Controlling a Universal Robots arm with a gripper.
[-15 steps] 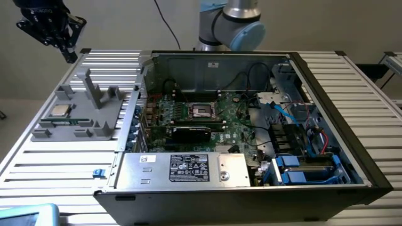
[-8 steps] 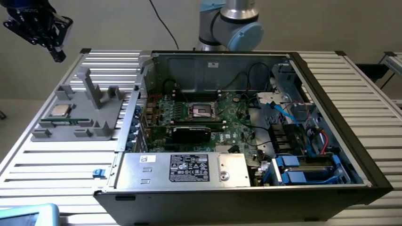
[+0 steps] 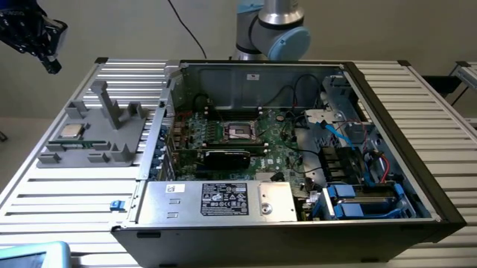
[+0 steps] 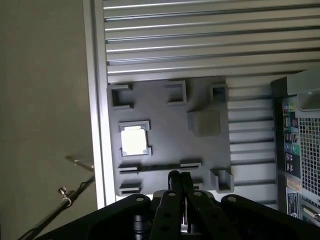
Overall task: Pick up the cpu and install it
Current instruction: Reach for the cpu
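Observation:
The cpu [image 3: 71, 131] is a small silvery square lying flat in a recess of the grey holder [image 3: 97, 146], on the slatted table to the exterior view's left of the computer case. In the wrist view the cpu [image 4: 134, 140] shines bright in the holder [image 4: 170, 150]. My gripper [image 3: 51, 66] hangs high above the grey holder on the exterior view's left, well above and apart from the cpu. In the wrist view the gripper [image 4: 180, 176] is shut, its black fingers pressed together with nothing between them. The motherboard's socket [image 3: 242, 131] lies inside the case.
The open computer case [image 3: 417, 167] holds the green motherboard [image 3: 276, 139], cables, blue drive bays [image 3: 358, 204] and a silver labelled power supply [image 3: 220, 200]. Tall grey posts [image 3: 108, 103] rise from the holder. The slatted table's edge [image 4: 95, 100] runs beside the holder.

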